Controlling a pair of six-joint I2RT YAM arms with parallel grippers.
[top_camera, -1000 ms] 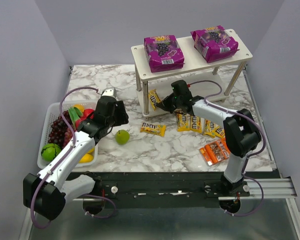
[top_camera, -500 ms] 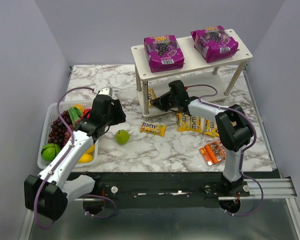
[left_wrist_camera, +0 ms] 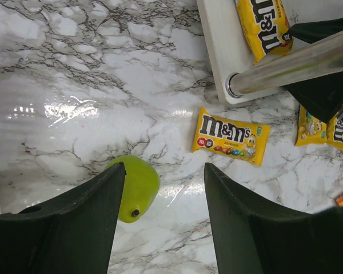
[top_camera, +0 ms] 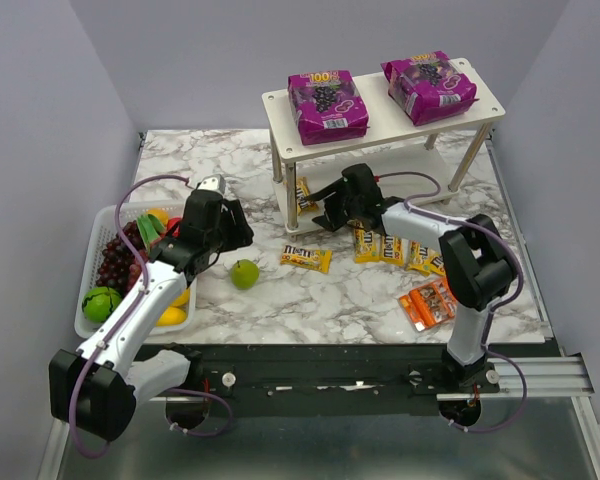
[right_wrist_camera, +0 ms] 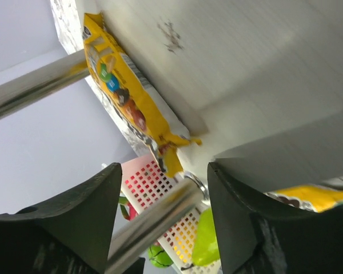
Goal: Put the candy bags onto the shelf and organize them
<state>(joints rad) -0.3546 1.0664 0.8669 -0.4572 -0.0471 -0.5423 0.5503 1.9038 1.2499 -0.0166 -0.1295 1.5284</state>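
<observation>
1. My left gripper (left_wrist_camera: 164, 168): fingers spread wide, nothing between them. It hung over the marble table (top_camera: 200, 160), above the gap between the pear and the loose packet.
2. My right gripper (top_camera: 328, 216): fingers parted and empty, reached in at the front left corner of the lower tier. Its tips were just beside the shelved packet; I could not tell whether they touched it.
3. Shelf (top_camera: 380, 118): white, two tiers, thin metal legs, stood at the far right of the table.
4. First purple pouch (top_camera: 327, 105): lay flat on the left half of the top tier.
5. Second purple pouch (top_camera: 429, 87): lay flat on the right half of the same tier, apart from the first.
6. Shelved packet (right_wrist_camera: 126, 97): yellow, lay flat on the lower tier beside the front left leg (right_wrist_camera: 34, 85).
7. Loose packet (left_wrist_camera: 231, 135): yellow, flat on the table in front of the shelf, touching nothing.
8. Row of four packets (top_camera: 390, 247): yellow, side by side on the table, just in front of the shelf, beneath my right forearm.
9. Orange pack (top_camera: 427, 304): flat on the table, nearer to me than the row.
10. Pear (left_wrist_camera: 138, 185): green, on the table left of the loose packet.
11. Basket (top_camera: 90, 290): white, at the table's left edge, holding grapes and other fruit.
</observation>
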